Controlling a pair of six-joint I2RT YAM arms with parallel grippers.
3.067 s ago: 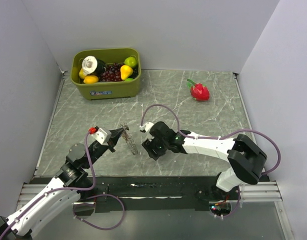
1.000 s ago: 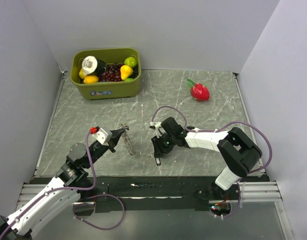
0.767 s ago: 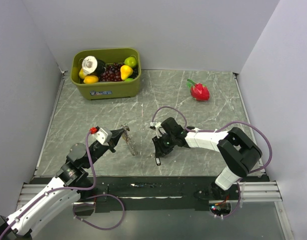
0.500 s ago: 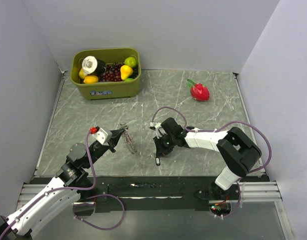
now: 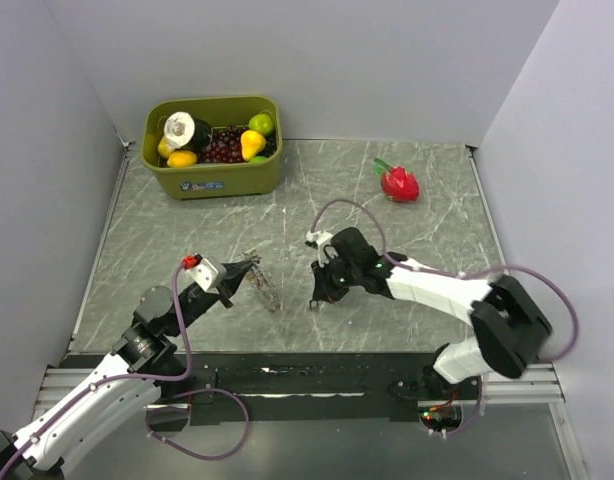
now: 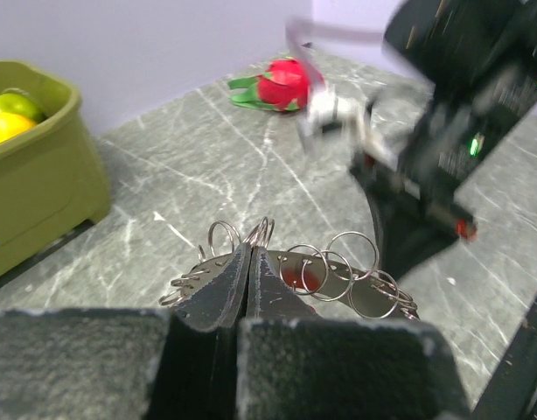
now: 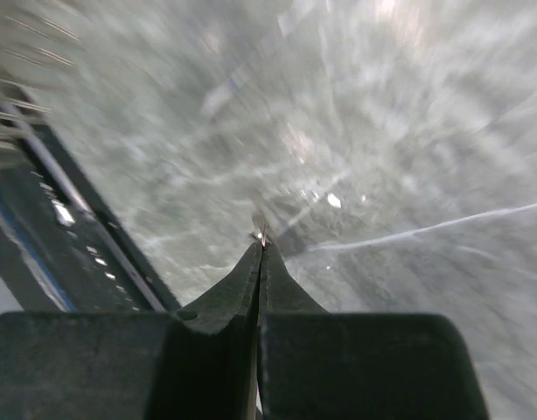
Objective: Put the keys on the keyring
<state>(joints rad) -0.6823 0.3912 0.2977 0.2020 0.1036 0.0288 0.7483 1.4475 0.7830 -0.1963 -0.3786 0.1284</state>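
The keyring [image 6: 338,262] is a thin metal strip carrying several wire rings, with something red showing behind two of them. My left gripper [image 6: 248,249] is shut on the strip's left part and holds it well above the table, left of centre [image 5: 249,268]. The keyring [image 5: 268,290] hangs out to the right of those jaws. My right gripper [image 5: 315,298] points down at the table just right of the keyring. It is shut [image 7: 261,245], with a thin sliver of a metal key [image 7: 261,234] poking out between the tips. The right wrist view is blurred.
A green bin [image 5: 213,178] of toy fruit stands at the back left. A red dragon fruit toy [image 5: 399,183] lies at the back right. In the left wrist view the right arm [image 6: 443,166] looms close beyond the rings. The dark table edge runs near the arm bases.
My right gripper has closed on the small key that lay on the table below its tips, and the arm has swung its elbow out to the right. The left arm holds still.
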